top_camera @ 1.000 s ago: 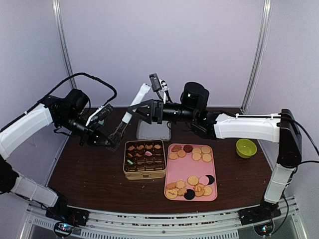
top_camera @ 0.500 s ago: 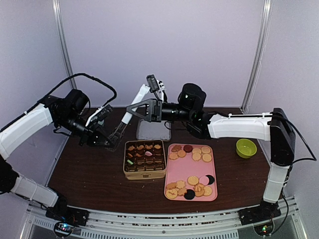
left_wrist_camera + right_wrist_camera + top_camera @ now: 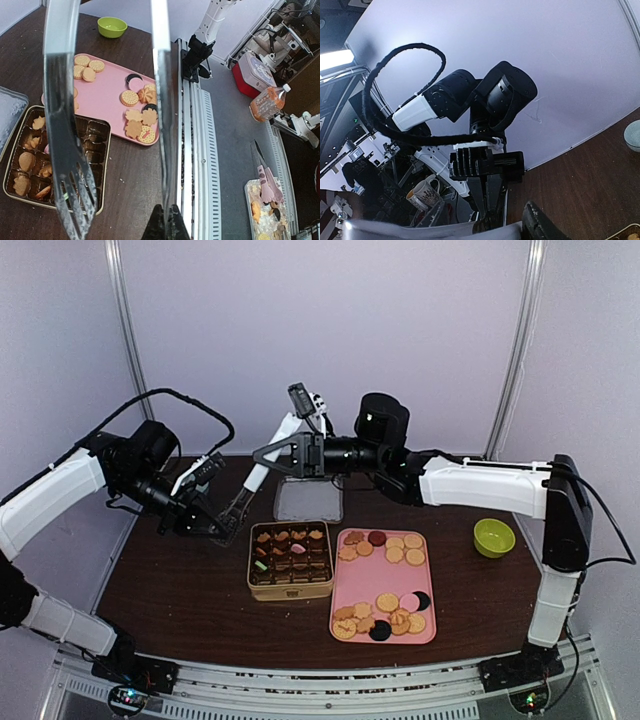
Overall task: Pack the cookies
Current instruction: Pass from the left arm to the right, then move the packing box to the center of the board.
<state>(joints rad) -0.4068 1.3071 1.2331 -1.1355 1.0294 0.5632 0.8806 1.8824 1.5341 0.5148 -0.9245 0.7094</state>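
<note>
left gripper [image 3: 167, 220]: clamped tight on the metal tongs [image 3: 62, 125], and low on them. in your left wrist view the fingers pinch the edge-on arm close to the slotted tip, not the handle. the handle end slants up and away toward the right arm. judgement: a grip that near the tip cannot squeeze the tongs, so this pose reads as offering the handle across for a handover or regrasp.

right gripper [image 3: 262, 453]: it reaches across the back of the table, level with the tongs' upper shaft. your right wrist view shows both dark fingers, spread apart, just beside a band of bright metal. you cannot tell whether it has the tongs or stands loose about them.

the cookies [image 3: 387, 602]: most lie loose on the pink tray [image 3: 380, 578], in a far row and a near cluster, tan with a few dark and pink ones. some sit in the far compartments of the brown box [image 3: 290, 592]; its near rows look dark, likely unfilled. tray and box lie side by side, just about touching. judgement: placed so for a short carry.

relative to the hands: both grippers are raised behind the box, well apart from the tray's cookies, which lie nearer the arm bases and to the right. the left gripper hangs just beyond the box's far left corner. neither hand touches a cookie.
</note>
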